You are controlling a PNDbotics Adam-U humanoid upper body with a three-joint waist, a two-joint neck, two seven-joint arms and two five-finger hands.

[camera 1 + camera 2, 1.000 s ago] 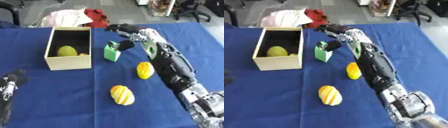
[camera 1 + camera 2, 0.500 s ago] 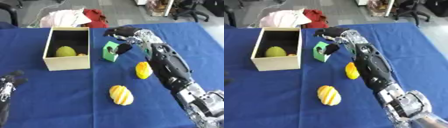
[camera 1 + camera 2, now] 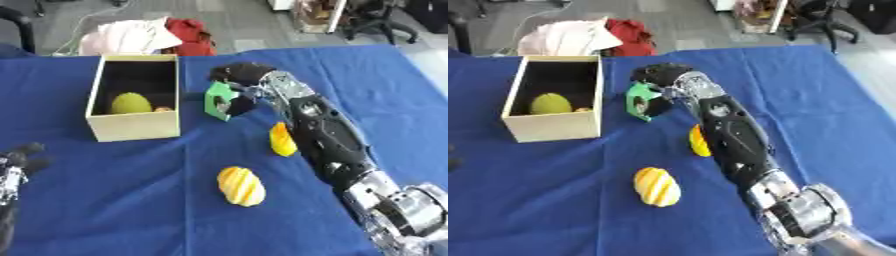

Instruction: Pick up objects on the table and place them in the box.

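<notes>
My right hand [image 3: 238, 76] is shut on a green block with a round hole [image 3: 219, 100], holding it tilted just above the blue cloth, a little right of the cardboard box [image 3: 136, 127]. Inside the box lie a yellow-green round fruit [image 3: 129, 103] and a small orange thing [image 3: 162, 108]. On the cloth rest a yellow striped oval [image 3: 240, 186] near the middle front and an orange-yellow piece [image 3: 281, 140] beside my right forearm. My left hand [image 3: 19, 163] shows at the lower left edge, dark, with its fingers stretched out.
A white cloth [image 3: 129, 36] and a red bundle [image 3: 192, 35] lie just behind the box at the table's [image 3: 114, 210] far edge. Office chairs [image 3: 385, 17] stand on the floor beyond the far right.
My right hand has come down toward the green block. The left hand has stayed still at the lower left edge.
</notes>
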